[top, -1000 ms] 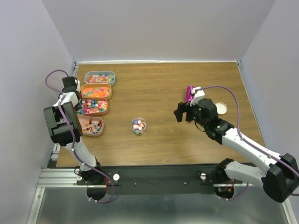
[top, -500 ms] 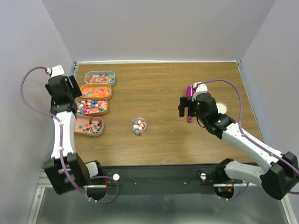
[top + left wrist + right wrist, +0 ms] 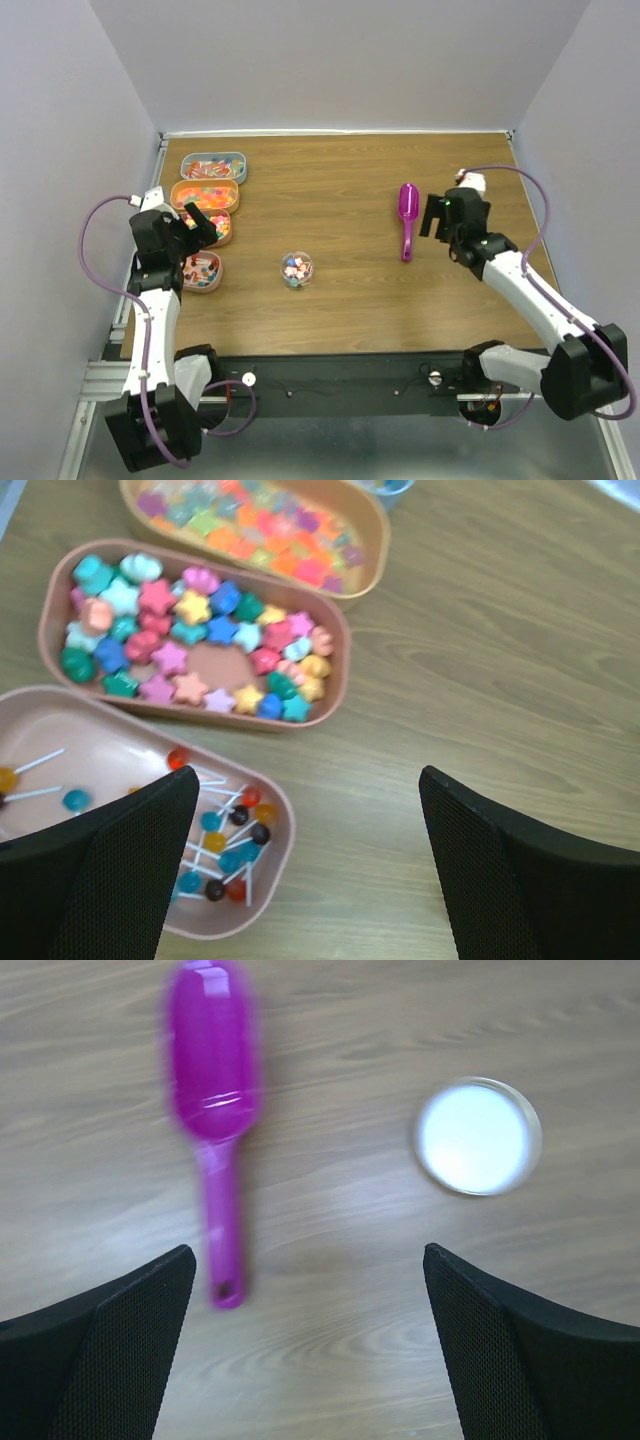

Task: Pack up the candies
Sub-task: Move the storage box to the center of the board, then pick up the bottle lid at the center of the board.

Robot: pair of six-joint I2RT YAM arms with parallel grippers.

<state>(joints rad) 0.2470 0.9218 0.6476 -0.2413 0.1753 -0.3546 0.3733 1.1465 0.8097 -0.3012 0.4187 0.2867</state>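
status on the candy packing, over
Left gripper open, empty, at trays. Right gripper open, empty, near scoop and lid. Candies in trays, some in jar. Nothing blocking the jar.

A wood-grain table (image 3: 340, 200) stands enclosed on three sides by plain, pale grey-lavender walls (image 3: 330, 60), evenly lit.

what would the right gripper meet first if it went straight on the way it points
Probably the bare wooden table, between the magenta plastic scoop and the round white lid; depth is unclear.
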